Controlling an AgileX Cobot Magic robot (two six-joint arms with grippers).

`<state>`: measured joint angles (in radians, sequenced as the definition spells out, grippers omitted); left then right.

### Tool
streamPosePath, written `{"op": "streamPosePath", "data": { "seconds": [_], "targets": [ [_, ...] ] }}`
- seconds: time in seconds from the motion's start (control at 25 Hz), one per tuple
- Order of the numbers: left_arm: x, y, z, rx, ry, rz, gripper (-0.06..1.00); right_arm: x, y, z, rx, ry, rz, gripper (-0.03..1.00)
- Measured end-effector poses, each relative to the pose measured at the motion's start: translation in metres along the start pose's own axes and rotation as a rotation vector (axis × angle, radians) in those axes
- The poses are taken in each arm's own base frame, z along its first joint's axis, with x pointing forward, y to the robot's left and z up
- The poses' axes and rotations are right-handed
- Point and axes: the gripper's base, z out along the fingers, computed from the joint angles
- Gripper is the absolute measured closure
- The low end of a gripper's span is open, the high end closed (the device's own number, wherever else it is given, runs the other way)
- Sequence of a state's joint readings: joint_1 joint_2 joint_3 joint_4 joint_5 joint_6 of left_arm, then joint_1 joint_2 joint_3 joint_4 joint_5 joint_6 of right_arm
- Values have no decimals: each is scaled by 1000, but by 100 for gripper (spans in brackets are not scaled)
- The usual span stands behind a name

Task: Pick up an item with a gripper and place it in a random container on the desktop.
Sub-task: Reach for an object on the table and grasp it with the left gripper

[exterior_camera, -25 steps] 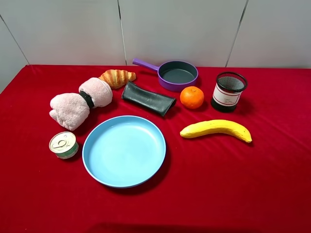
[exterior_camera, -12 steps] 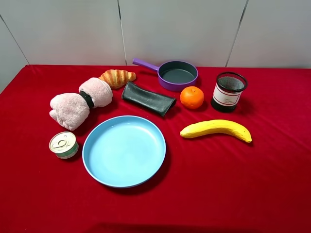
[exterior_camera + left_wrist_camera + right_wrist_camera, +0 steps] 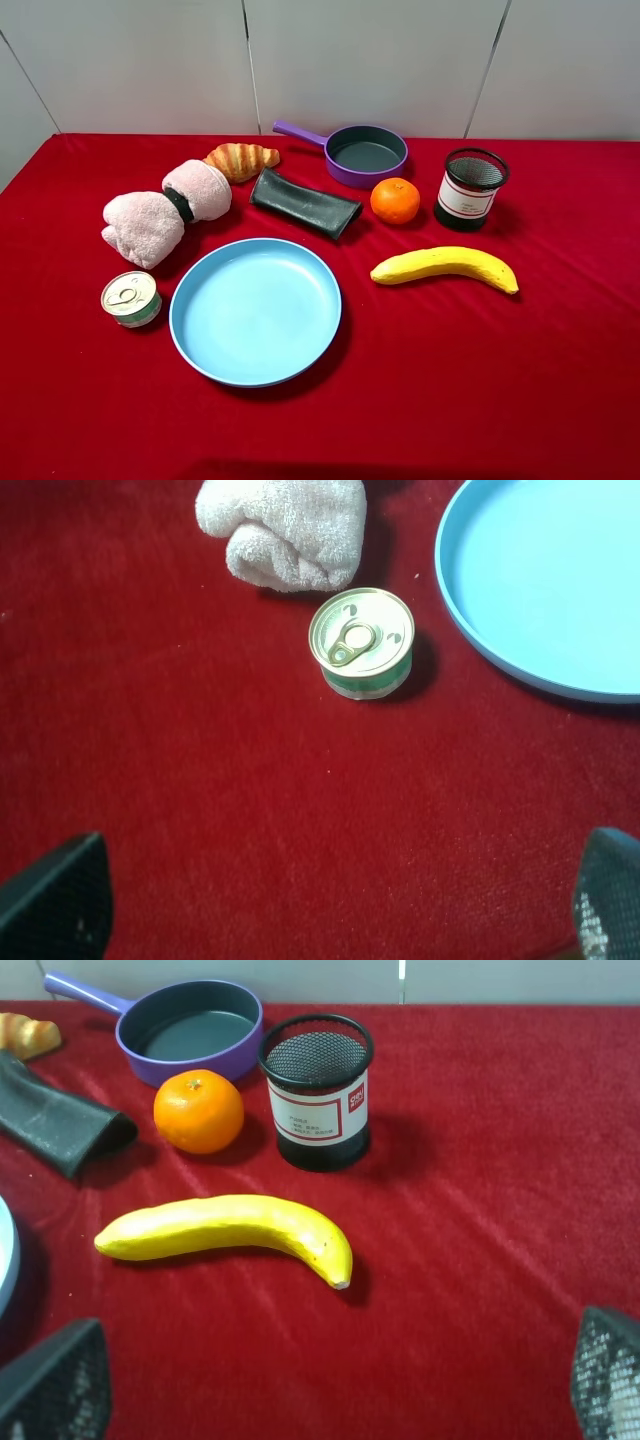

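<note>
The pale-pink rolled towel with a black band lies on the red desktop at the left, just behind the light-blue plate. Neither gripper shows in the exterior high view. In the left wrist view my left gripper is open and empty, its fingertips wide apart above bare cloth, with one end of the towel and the plate's rim ahead. In the right wrist view my right gripper is open and empty, short of the banana.
A small tin can stands left of the plate. Behind it lie a croissant, a dark folded pouch, a purple pan, an orange and a black mesh cup. The banana lies to the right.
</note>
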<state>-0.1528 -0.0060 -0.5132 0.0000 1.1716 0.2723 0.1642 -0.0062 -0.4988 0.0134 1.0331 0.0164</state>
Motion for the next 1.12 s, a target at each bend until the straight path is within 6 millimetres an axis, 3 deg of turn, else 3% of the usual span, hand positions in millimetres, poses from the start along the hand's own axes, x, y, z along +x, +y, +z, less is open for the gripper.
{"op": "streamPosePath", "data": {
  "seconds": [0.44, 1.12],
  "targets": [
    [-21, 6, 26, 47, 164, 11, 4, 0, 0, 0, 0, 0, 0, 28],
    [-71, 20, 110, 47, 158, 38, 4, 0, 0, 0, 0, 0, 0, 28]
  ]
}}
